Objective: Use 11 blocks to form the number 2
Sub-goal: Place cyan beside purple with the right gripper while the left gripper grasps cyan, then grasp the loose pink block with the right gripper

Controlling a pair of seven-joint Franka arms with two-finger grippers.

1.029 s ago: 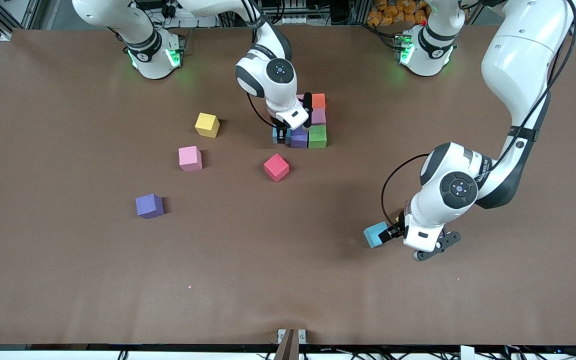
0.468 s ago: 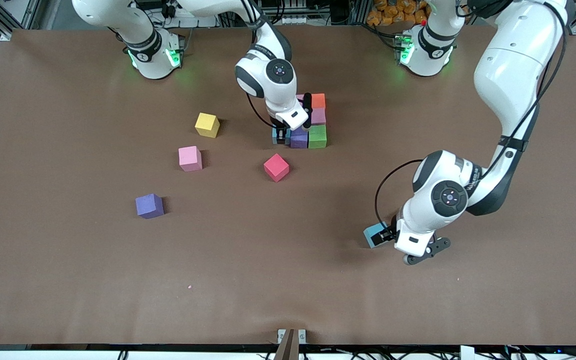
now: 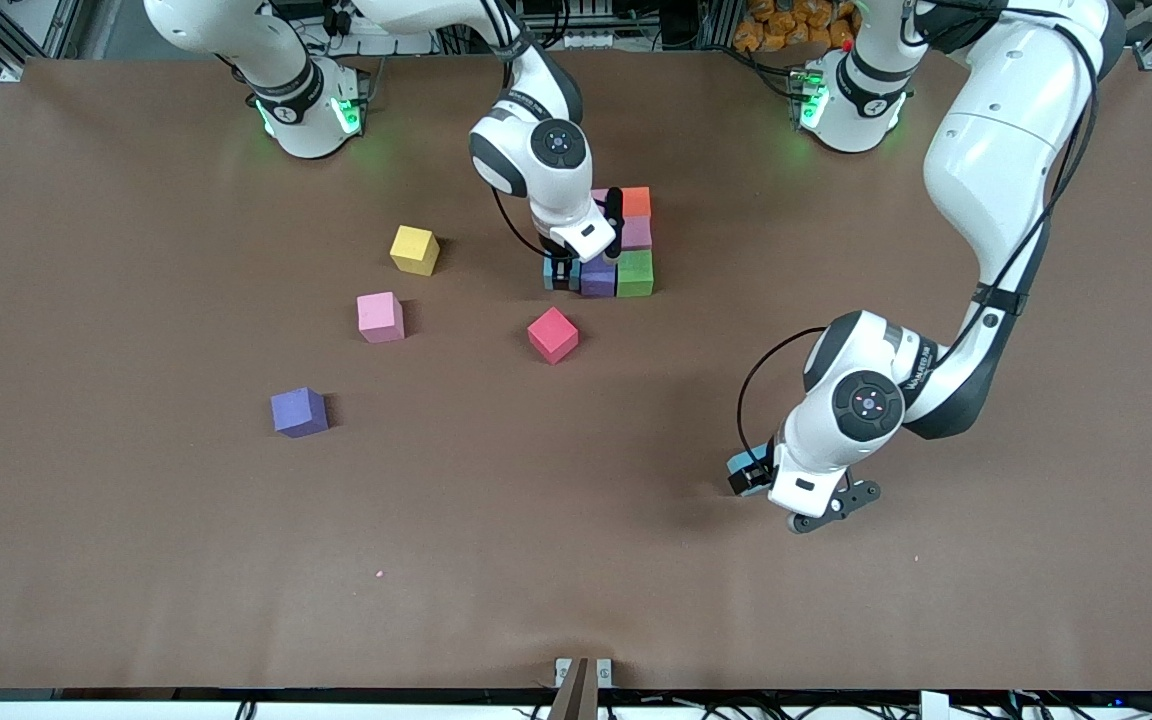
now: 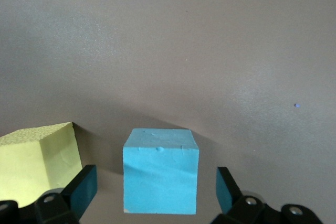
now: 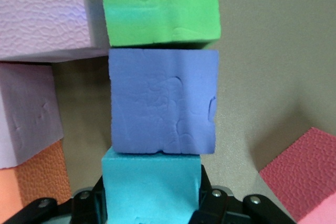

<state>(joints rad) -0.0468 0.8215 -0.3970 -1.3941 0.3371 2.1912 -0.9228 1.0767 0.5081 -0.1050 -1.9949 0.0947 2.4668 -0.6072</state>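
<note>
Both left end effector (image 4: pixel 155 192) fingers now straddle blue block (image 4: pixel 160 170).

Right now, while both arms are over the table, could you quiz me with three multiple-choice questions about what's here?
1. The red block lies:
A) on a yellow block
B) nearer the front camera than the green block
C) in a gripper

2. The block at the left gripper is:
A) orange
B) light blue
C) pink

3. The left gripper is:
A) open
B) shut on the block
C) out of view

1 B: it rests alone on the table.
2 B: the left wrist view shows the light blue block.
3 A: gaps show on both sides of it.
</note>
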